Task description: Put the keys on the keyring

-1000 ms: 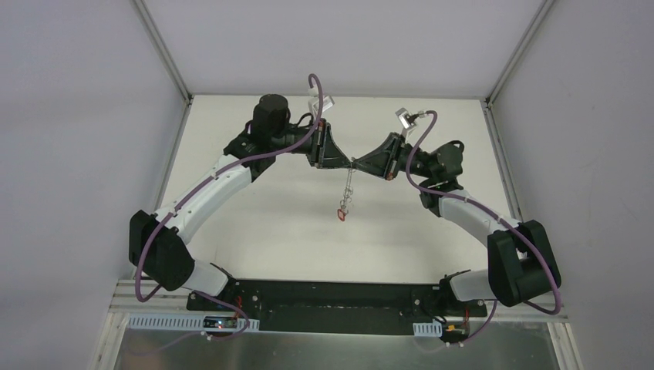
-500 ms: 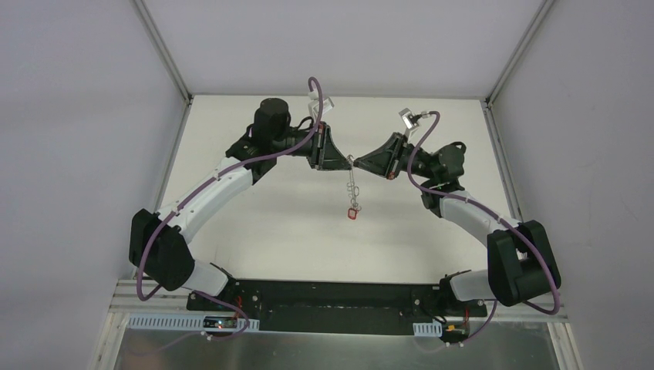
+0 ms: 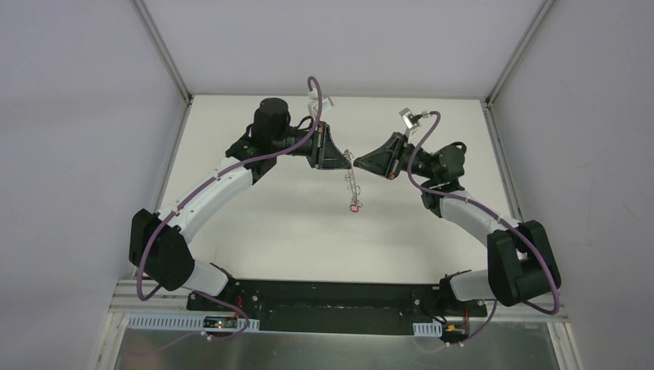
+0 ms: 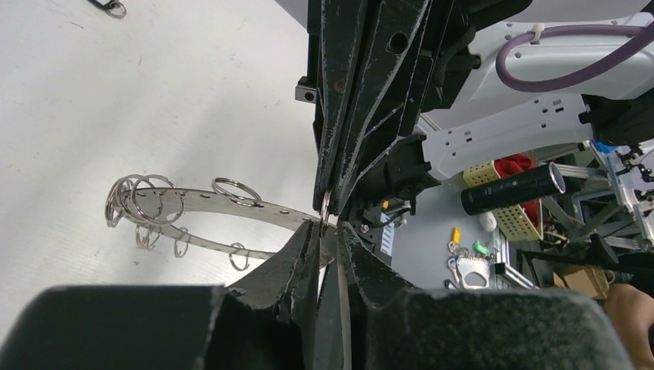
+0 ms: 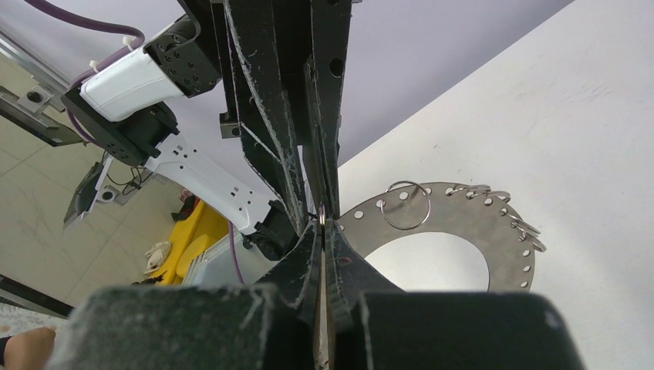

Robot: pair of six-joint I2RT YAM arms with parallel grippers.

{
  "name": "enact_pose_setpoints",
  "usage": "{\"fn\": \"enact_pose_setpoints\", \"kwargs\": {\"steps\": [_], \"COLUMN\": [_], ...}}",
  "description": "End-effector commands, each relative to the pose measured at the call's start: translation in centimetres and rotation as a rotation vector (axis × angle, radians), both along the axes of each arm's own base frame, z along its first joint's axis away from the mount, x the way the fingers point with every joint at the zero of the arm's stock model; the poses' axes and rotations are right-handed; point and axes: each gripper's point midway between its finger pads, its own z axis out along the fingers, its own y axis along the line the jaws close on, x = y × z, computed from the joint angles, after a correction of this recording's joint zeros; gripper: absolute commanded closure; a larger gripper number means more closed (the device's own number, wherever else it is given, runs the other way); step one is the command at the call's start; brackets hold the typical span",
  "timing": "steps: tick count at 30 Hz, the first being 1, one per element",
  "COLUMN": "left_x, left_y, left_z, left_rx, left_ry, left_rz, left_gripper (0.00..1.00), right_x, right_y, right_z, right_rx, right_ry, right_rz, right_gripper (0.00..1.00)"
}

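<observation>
Wide flat grey metal keyring [image 3: 352,181] hanging over the white table [image 3: 270,223], pinned where the two arms meet

Top camera: the left gripper [image 3: 345,156] and right gripper [image 3: 358,160] are tip to tip, and the keyring dangles edge-on right under that spot with a tiny red-headed key [image 3: 354,206] at its bottom end. Left wrist cam: the keyring [image 4: 200,200] sticks out to the left, small wire loops [image 4: 131,202] bunched at its far end, and the left fingers [image 4: 285,262] sit narrow at its near edge, honestly can't tell if they pinch it. Right wrist cam: right fingers [image 5: 347,270] are squeezed tight on a small wire loop at the rim of the keyring [image 5: 463,220].
</observation>
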Motion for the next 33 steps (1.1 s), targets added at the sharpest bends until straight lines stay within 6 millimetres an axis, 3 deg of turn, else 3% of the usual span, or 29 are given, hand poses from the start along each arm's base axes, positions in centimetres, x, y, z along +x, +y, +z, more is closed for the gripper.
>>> {"fn": "enact_pose_setpoints", "kwargs": {"steps": [1,10,15,22,27,33], "left_x": [-0.6,-0.5,-0.7,-1.5,-3.5,-5.7], "left_y": [-0.6,-1.0,-0.9,0.3,2.5,4.6], "left_z": [2.4,2.6,2.5,2.0,0.3,-1.5], "left_rx": [-0.06,-0.065,-0.061,0.029,0.246,0.478], "left_ry": [-0.051,-0.04,-0.048,-0.137,-0.249,-0.33], "left_rz": [-0.051,-0.063,-0.067,-0.085,-0.155,-0.27], "left_gripper": [0.86,0.9,1.0,1.0,1.0,1.0], "right_x": [0.0,0.1,0.1,0.1,-0.6,-1.9], "right_y": [-0.3,-0.3,-0.3,-0.4,-0.5,-0.5], "right_z": [1.4,1.2,1.1,1.0,0.5,0.6], "right_rx": [0.034,0.032,0.03,0.016,-0.04,-0.07], "right_ry": [-0.064,-0.06,-0.063,-0.098,-0.188,-0.265], "right_rz": [-0.02,-0.021,-0.022,-0.027,0.011,0.075], "right_gripper": [1.0,1.0,1.0,0.99,0.82,0.7]}}
